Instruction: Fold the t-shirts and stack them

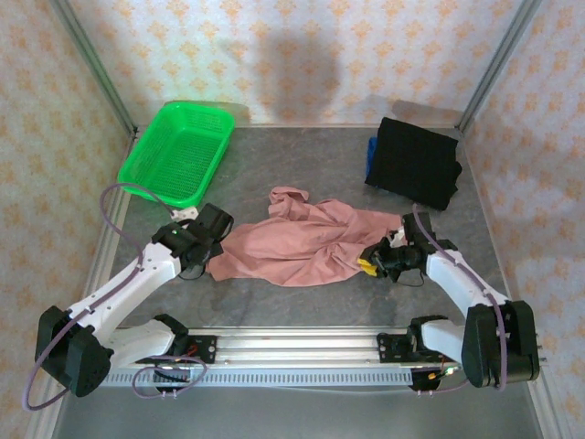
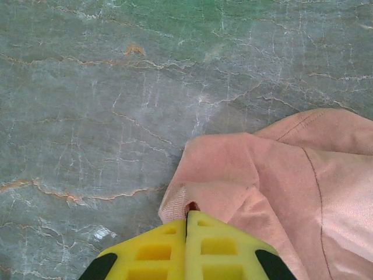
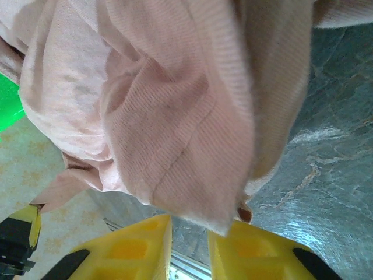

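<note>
Grey marbled tabletop (image 1: 302,174) with the two arms reaching in from the near edge. At its centre we see the dusty-pink t-shirt (image 1: 292,242), crumpled and unfolded, stretched loosely between the arms; we judge that it is held at opposite ends so it can be pulled out flat before folding. At far left sits the green mesh basket (image 1: 183,151), well apart from the pink cloth; we see nothing inside it. At far right lies the black t-shirt (image 1: 413,163), already folded, with a blue item (image 1: 371,155) of unclear kind showing at its left edge; we take this to be where the stack will go. The left fingers (image 2: 169,236) are clenched on the shirt's left hem, a small fold of cloth pinched at their tips. The right fingers (image 3: 145,233) stand slightly parted at the shirt's right edge, the cloth hanging over them; whether they grip it we cannot tell
</note>
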You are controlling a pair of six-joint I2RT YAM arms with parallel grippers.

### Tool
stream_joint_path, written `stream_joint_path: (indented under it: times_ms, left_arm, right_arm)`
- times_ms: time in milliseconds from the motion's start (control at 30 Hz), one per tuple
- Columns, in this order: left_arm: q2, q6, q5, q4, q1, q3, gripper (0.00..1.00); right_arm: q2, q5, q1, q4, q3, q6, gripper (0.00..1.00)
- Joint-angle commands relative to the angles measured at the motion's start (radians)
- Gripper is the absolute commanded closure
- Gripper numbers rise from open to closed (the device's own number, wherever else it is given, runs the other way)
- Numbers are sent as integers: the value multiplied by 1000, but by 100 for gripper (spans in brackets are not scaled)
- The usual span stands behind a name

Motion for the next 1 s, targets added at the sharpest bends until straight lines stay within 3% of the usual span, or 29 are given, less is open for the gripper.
stream_joint_path:
  times_ms: [0,200,500,833,967]
  left_arm:
    - [-29,-25,-32,-1,-11,-24,100]
    - [-48,-35,-33,-9,-10,-34,100]
    - [-64,-43,-36,-20,-11,-45,100]
    - [-72,-44,-40,-23,-10,-47,100]
    - [-74,-43,-41,-26,-10,-43,100]
  right_arm:
    - [-15,-22,1,-62,2,-22,72]
    - [-31,-19,8,-113,5,-24,66]
    - [-18,7,48,-11,-27,42,62]
    - [28,39,50,46,-43,38,63]
    - [38,59,50,55,-29,42,68]
